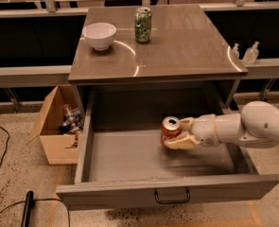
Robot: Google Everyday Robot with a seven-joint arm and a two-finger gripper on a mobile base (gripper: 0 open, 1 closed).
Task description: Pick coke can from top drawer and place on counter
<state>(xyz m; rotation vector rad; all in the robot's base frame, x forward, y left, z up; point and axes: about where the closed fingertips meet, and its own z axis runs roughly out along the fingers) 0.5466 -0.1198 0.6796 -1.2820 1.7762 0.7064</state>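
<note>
Toward the right side of the open top drawer (pixel 125 156) we saw the coke can (pixel 170 132) held just above the plain grey floor, roughly midway between the drawer's front and back. It stood upright: its long axis ran vertically, the silver top faced up with the opening visible, and the red side faced us. We could not read which way the lettering turned.

From the right, the white arm (pixel 257 125) reached in over the drawer's side wall, and the gripper (pixel 175 134) sat at the can's level. Its two pale fingers (pixel 180 144) were closed in on the can from that side, one across the near lower part of the can, the other behind it near the rim. We judged both to be touching the can, so the gripper was holding it. The can's base appeared to be slightly off the drawer floor.

The drawer was pulled well out, and its dark handle (pixel 172 196) hung at the middle of the front panel. Above it, the glossy counter (pixel 186 46) carried a green patterned can (pixel 143 25), upright near the middle from front to back, and a white bowl (pixel 100 35) just left of it, the two standing apart. On the floor left of the cabinet sat an open cardboard box (pixel 54 143) with items inside.
</note>
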